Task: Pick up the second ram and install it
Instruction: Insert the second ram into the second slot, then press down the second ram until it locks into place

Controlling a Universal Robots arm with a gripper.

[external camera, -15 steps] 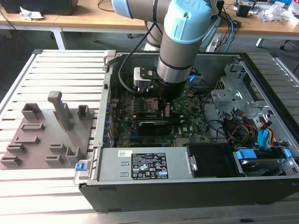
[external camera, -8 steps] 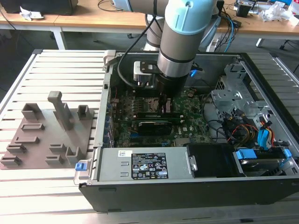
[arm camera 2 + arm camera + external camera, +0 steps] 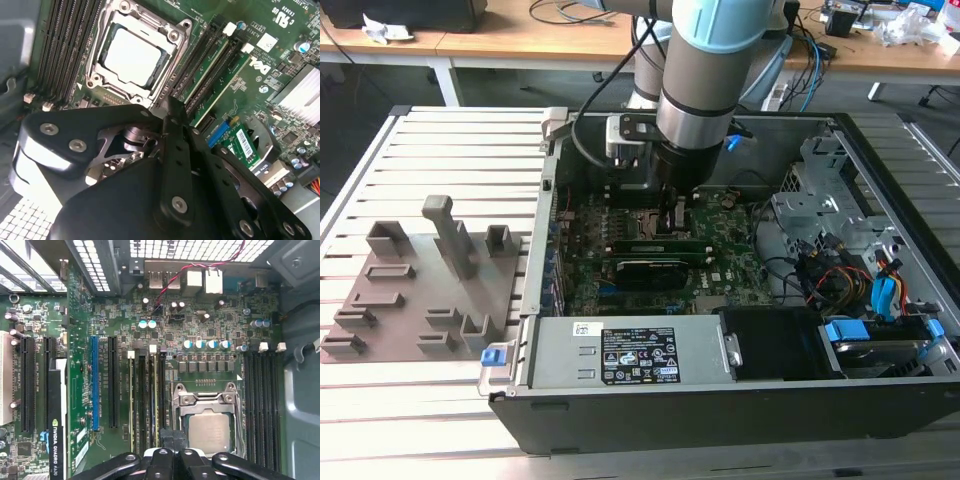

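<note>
Tool (image 3: 672, 212) low over motherboard (image 3: 735, 265) slots beside processor socket (image 3: 207, 415), fingers shut on nothing; judged: press ram (image 3: 212, 67) evenly, square to slot.

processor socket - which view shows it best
The second wrist view shows the processor socket best: the whole metal frame and silver chip lid are clear above the gripper. In the first wrist view its lower part is cut off. In the exterior view the arm mostly hides it.
</note>
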